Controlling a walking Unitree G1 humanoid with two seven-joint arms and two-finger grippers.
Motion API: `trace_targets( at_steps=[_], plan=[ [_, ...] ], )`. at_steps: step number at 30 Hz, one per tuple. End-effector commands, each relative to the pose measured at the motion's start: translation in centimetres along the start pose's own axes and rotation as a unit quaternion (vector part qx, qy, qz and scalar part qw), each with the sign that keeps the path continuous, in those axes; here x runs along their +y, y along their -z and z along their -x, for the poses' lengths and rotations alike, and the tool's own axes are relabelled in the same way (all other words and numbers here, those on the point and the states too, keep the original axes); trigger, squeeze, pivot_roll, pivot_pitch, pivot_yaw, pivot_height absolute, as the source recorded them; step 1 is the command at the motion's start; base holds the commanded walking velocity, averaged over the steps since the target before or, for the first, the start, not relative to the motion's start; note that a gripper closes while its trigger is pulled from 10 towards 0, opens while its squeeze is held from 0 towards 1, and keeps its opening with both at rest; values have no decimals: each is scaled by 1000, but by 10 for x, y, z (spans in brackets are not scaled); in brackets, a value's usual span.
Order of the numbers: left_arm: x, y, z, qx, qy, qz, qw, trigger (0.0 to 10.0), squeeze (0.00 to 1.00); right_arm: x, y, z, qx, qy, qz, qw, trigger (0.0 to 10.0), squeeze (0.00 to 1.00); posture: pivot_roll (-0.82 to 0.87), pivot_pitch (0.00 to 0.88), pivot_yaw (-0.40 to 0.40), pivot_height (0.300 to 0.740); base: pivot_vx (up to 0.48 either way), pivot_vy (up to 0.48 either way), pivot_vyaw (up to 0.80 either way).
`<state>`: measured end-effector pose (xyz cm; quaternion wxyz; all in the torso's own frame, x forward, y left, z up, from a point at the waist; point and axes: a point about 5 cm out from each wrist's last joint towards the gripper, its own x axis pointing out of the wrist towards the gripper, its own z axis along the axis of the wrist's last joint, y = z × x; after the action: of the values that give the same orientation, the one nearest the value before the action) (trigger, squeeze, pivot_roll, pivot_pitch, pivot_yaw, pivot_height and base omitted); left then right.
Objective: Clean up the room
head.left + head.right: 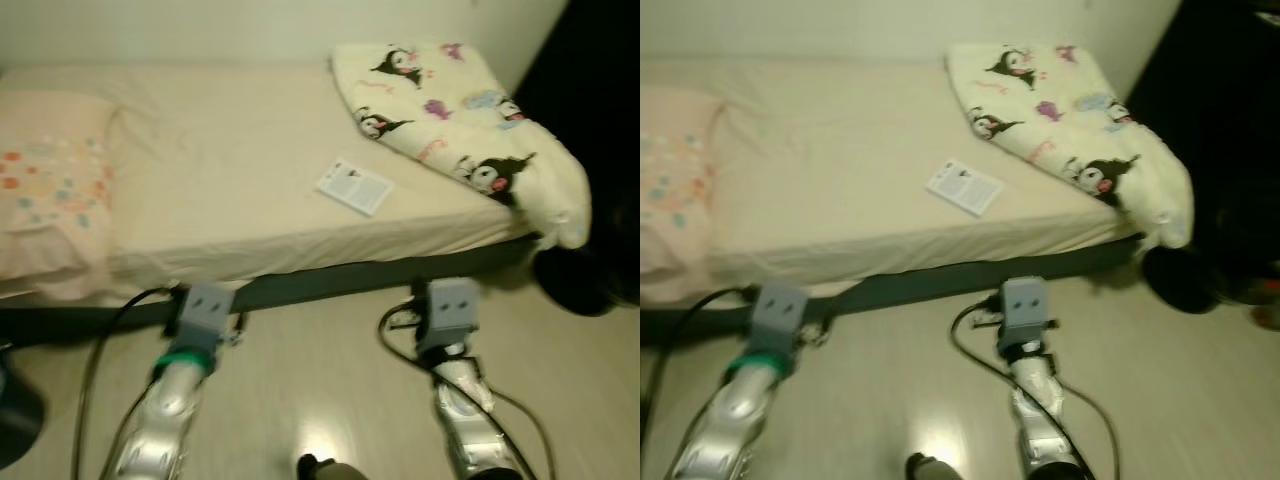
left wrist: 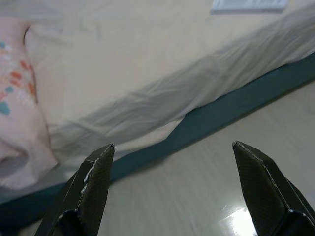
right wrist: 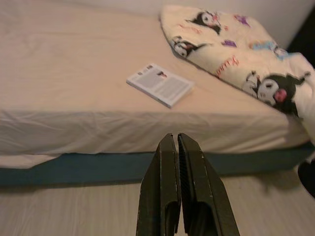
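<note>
The robot is facing a low bed point(image 1: 250, 150) covered in a cream fitted sheet, with both claws hovering over the pale wooden floor point(image 1: 330, 380) short of the mattress edge. The left claw point(image 2: 172, 162) is spreading its fingers wide; the right claw point(image 3: 177, 162) is pressing its fingers together, gripping nothing. A thin white printed booklet point(image 3: 160, 84) is lying flat on the sheet ahead of the right claw and a little to its left, beyond the mattress edge. Past the booklet, to the right, a cream cartoon-print blanket point(image 3: 236, 54) is lying bunched and drooping over the bed's corner. A pink patterned pillow point(image 2: 19, 113) is sitting ahead and left of the left claw.

The booklet looks like the likely pick. To do it well, the right claw should be opening first, reaching over the edge, then coming in low at the booklet's near edge, since a flat thin thing on soft sheet tends to slide or drag fabric along.
</note>
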<state>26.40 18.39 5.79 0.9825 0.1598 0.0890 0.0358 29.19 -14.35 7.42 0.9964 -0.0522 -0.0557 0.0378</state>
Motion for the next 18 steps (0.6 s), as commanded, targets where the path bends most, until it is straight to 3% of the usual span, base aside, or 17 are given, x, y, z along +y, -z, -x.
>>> trace_targets(
  at_steps=[1,14,18],
  plan=[
    [-7,-1,1,-7,8,-1,1000,10000,0,-6,5,4,10,4,7,1000,10000,0,-40,63,-19,735,0,0,-800],
    [-16,-18,-6,-49,9,15,999,10000,0,-6,3,1,4,4,-3,1000,10000,0,-50,63,-21,735,0,0,-800],
    [-19,-24,-10,-64,12,16,998,10000,0,-8,3,1,0,7,6,1000,10000,0,-55,64,-19,735,329,0,-600]
  ],
)
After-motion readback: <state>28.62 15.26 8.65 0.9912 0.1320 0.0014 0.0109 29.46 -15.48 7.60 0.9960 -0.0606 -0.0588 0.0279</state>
